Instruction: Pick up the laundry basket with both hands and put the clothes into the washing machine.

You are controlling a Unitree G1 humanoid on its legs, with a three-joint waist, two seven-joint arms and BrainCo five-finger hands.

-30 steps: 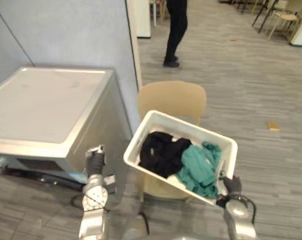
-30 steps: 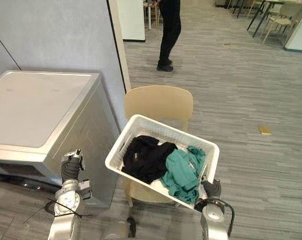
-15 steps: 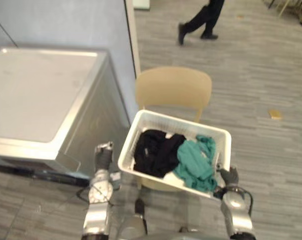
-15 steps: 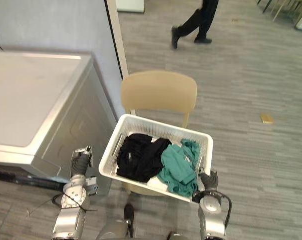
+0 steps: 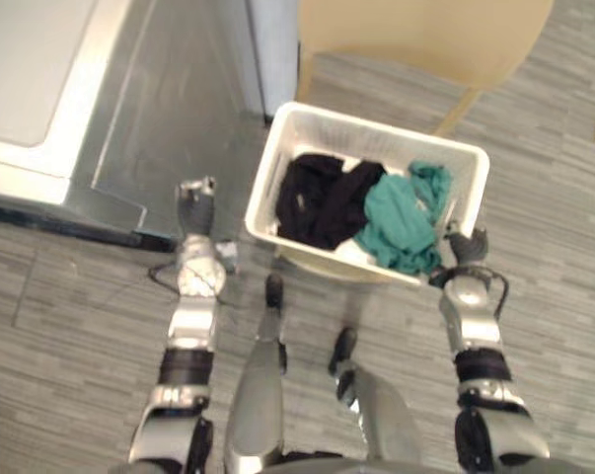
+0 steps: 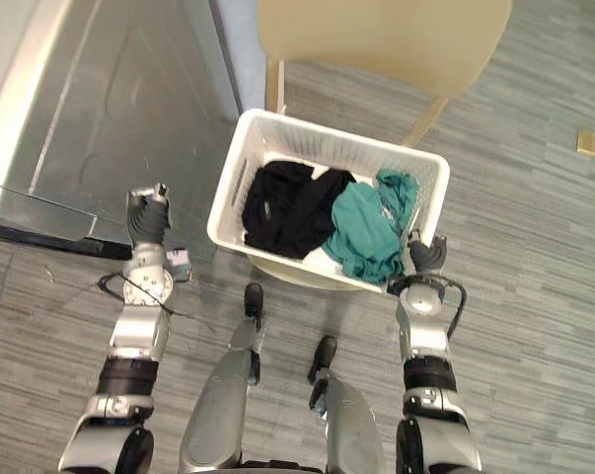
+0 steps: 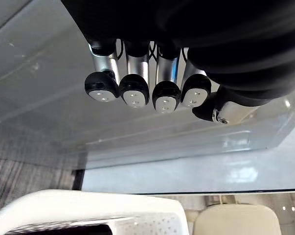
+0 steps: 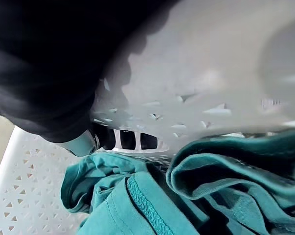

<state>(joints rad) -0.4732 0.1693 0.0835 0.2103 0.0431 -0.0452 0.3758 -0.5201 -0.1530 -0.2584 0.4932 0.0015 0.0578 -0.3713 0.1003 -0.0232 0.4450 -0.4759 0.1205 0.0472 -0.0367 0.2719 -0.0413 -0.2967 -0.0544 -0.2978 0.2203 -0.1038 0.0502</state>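
Observation:
The white laundry basket (image 5: 265,173) rests on a tan chair (image 5: 425,35), with black clothes (image 5: 322,197) and a teal garment (image 5: 401,212) inside. My right hand (image 5: 465,247) is at the basket's right end. In the right wrist view its fingers (image 8: 130,139) pass through the handle slot, beside the teal garment (image 8: 152,196). My left hand (image 5: 195,202) hangs a little left of the basket, apart from it, fingers (image 7: 132,90) curled on nothing. The grey washing machine (image 5: 129,118) stands just beyond the left hand, its side panel facing me.
A pale wall panel (image 5: 272,44) stands between the washing machine and the chair. Grey plank floor (image 5: 554,197) spreads to the right, with a small tan scrap (image 6: 587,141) lying on it.
The camera has tipped downward, so the whole picture shifted and the walking person left the view. My right hand stays on the basket's handle; the left stays beside the basket.

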